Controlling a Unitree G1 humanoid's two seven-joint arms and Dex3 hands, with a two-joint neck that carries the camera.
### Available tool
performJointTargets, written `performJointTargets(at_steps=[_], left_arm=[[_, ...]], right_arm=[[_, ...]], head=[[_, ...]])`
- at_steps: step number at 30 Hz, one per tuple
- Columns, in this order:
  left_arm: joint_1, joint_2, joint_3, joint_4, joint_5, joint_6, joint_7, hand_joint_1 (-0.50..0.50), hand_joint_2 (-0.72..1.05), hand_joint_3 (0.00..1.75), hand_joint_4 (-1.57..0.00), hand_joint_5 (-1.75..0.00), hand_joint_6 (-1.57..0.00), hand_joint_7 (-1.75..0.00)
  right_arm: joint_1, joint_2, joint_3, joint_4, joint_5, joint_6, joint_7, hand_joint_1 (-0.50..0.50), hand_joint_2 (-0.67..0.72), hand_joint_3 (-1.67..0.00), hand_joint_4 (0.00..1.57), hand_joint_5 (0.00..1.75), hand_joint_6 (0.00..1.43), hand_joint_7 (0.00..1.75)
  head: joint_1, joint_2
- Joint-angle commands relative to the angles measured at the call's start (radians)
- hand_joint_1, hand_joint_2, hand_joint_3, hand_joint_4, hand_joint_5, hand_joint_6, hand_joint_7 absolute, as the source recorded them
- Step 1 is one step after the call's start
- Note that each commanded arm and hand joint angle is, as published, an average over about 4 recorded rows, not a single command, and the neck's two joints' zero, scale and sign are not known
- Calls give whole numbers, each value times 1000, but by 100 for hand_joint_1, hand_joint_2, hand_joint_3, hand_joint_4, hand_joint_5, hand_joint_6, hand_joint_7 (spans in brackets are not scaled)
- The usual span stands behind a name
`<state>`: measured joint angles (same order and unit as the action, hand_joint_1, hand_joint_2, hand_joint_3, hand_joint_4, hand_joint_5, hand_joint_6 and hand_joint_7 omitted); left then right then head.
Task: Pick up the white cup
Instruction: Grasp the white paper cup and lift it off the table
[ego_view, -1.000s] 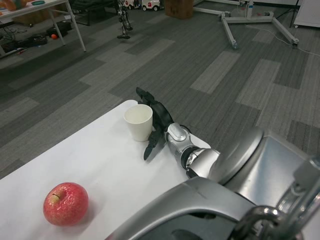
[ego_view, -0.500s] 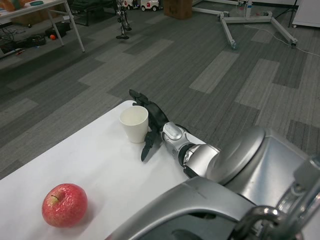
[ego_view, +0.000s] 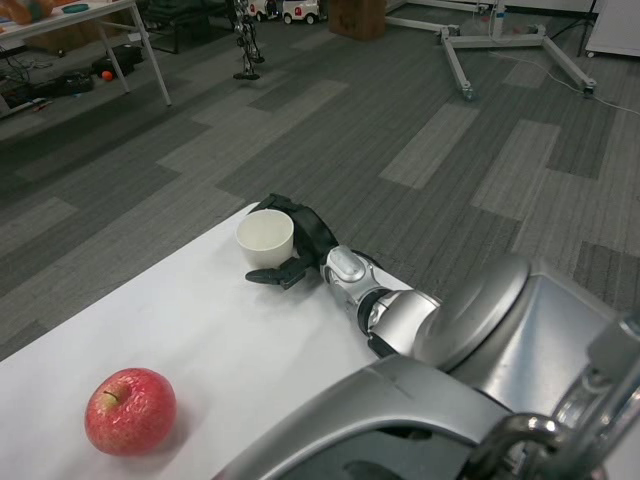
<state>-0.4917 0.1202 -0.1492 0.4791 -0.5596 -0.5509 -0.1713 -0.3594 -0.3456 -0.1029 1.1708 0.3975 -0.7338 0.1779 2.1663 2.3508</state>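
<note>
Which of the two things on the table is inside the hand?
The white cup, wrapped by the right hand; the red apple lies apart.

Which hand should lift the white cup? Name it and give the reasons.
Right. The right hand is already at the white cup near the table's far edge, with fingers wrapped around its lower side. The left hand is not in view.

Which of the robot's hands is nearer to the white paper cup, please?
The right hand: its black fingers wrap around the white paper cup at the table's far edge. The left hand is out of view.
</note>
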Motion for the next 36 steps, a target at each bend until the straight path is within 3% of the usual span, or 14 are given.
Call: performJointTargets(at_steps=[1, 6, 9, 17, 24, 29, 36], left_arm=[[11, -1, 11, -14, 3, -11, 4, -50, 105, 4, 0, -10, 0, -7], [13, -1, 11, -19, 3, -11, 4, -50, 105, 9, 0, -10, 0, -7], [12, -1, 10, -19, 2, -10, 4, -50, 105, 9, 0, -10, 0, -7], [5, -1, 5, -13, 1, -9, 4, -50, 105, 9, 0, -10, 0, -7], [6, -2, 5, -12, 1, -9, 4, -50, 105, 9, 0, -10, 0, -7], [4, -3, 4, 4, 4, -9, 4, -50, 105, 9, 0, -10, 0, -7], [-18, -4, -4, 28, 10, -9, 3, -50, 105, 9, 0, -10, 0, -7]], right_arm=[[77, 17, 13, 26, -8, 54, 30, -25, -5, -111, 64, 138, 138, 148], [113, 11, -4, -26, -8, 54, 72, -23, -3, -111, 84, 150, 140, 126], [132, 11, -14, -75, -8, 54, 81, -18, 0, -111, 86, 155, 140, 120], [171, -1, -23, -358, -8, 54, 86, -8, -3, -111, 86, 155, 137, 119], [120, -16, 43, -498, -8, 59, 69, -8, -3, -111, 83, 162, 137, 117], [75, -26, 90, -518, -8, 60, 48, -8, -3, -111, 83, 165, 137, 112], [22, -31, 149, -517, -7, 60, 17, -8, -7, -111, 83, 165, 137, 112]], head=[[4, 1], [13, -1], [21, -5], [59, -2], [163, -10], [313, -47], [431, -97]])
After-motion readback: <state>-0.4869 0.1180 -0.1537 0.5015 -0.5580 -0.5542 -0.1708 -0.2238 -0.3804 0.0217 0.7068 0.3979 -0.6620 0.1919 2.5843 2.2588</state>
